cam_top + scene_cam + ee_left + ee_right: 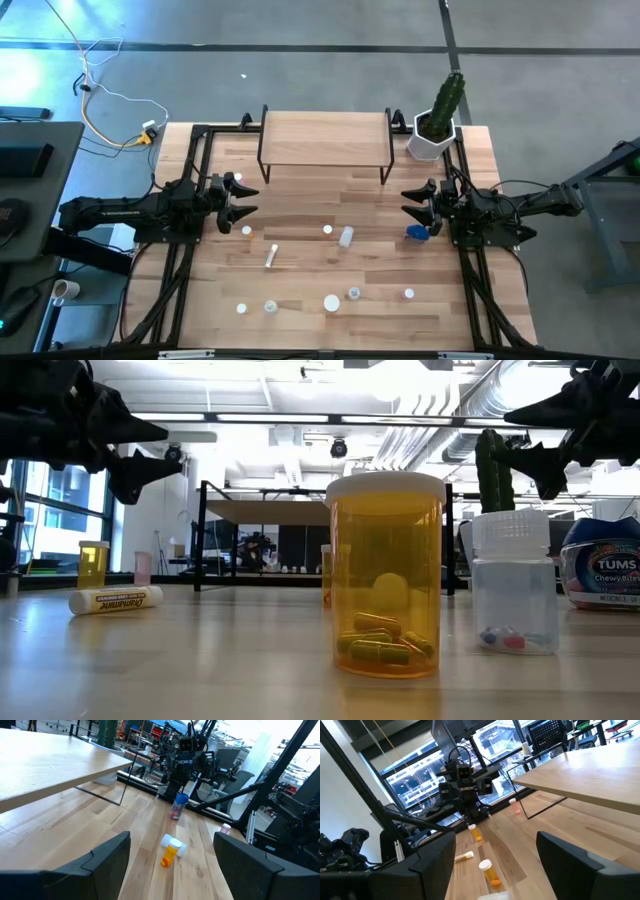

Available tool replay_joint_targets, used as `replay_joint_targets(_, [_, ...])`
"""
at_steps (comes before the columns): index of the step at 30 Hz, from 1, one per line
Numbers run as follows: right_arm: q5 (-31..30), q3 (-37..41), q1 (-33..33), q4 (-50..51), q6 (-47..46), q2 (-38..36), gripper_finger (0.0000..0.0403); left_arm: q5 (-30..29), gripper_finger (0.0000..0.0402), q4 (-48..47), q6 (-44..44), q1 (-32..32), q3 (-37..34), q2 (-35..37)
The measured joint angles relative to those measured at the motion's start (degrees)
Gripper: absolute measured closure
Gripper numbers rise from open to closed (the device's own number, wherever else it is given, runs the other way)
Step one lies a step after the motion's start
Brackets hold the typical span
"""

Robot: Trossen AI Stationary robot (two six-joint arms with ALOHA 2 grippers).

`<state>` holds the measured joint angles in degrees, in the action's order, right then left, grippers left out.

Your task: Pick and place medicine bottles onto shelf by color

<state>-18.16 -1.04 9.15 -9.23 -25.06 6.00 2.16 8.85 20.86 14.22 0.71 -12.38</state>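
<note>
The tabletop [300, 290], pale wood on a black frame, fills the middle of the high view, and at its far edge stands the shelf [323, 138], a low riser with a light wood top on thin black legs, with nothing resting on it. Beside the shelf, at the far right corner, a green cactus [444, 103] rises from a white pot. The left arm reaches in from the left edge, its left gripper [243, 201] above the wood with jaws spread apart and grasping nothing; the right arm mirrors it from the right edge, the right gripper [412, 202] likewise with jaws parted and empty. Just beside the right gripper lies the round blue bottle [417, 233], labelled as antacid in the low view. The smaller medicine bottles are all on the tabletop, none on the shelf: a white one [346, 237] and a small cap [327, 230] near the centre, a white tube [271, 257] lying on its side, an orange vial [247, 231] near the left gripper, and a loose row [331, 302] along the near edge. In the low view an orange pill bottle [386, 575] with capsules stands closest, a clear vial [513, 582] beside it.
</note>
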Motion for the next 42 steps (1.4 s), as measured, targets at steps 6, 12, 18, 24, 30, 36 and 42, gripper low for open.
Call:
replay_joint_targets(6, [0.67,0.01,0.02,0.02,0.61,-0.01,0.0135,-0.01,0.0126,0.01,0.00,-0.02,0.00,0.00])
replay_joint_targets(12, [5.64,0.00,0.02,0.04,1.94,-0.01,0.0134,0.00,0.0126,0.00,0.00,-0.01,0.00,0.02])
replay_joint_targets(18, [8.42,0.00,0.02,0.95,-1.34,-0.02,0.0130,0.01,0.0126,0.00,0.00,0.00,0.00,0.02])
replay_joint_targets(24, [8.51,-5.11,-0.08,13.40,-4.91,-0.02,0.0079,-0.01,0.0126,0.00,0.00,-0.01,0.00,0.01])
replay_joint_targets(30, [5.46,-15.90,-0.13,34.55,-5.00,1.53,0.0038,0.00,0.0126,0.01,0.00,-0.02,0.02,0.01])
replay_joint_targets(36, [3.90,-21.14,-0.13,41.51,-10.63,6.30,0.0038,0.00,0.0126,0.00,0.00,-0.01,0.00,0.00])
replay_joint_targets(42, [4.84,-25.43,-0.13,41.68,-13.94,12.46,0.0049,-0.01,0.0126,-0.01,0.00,-0.01,0.00,0.01])
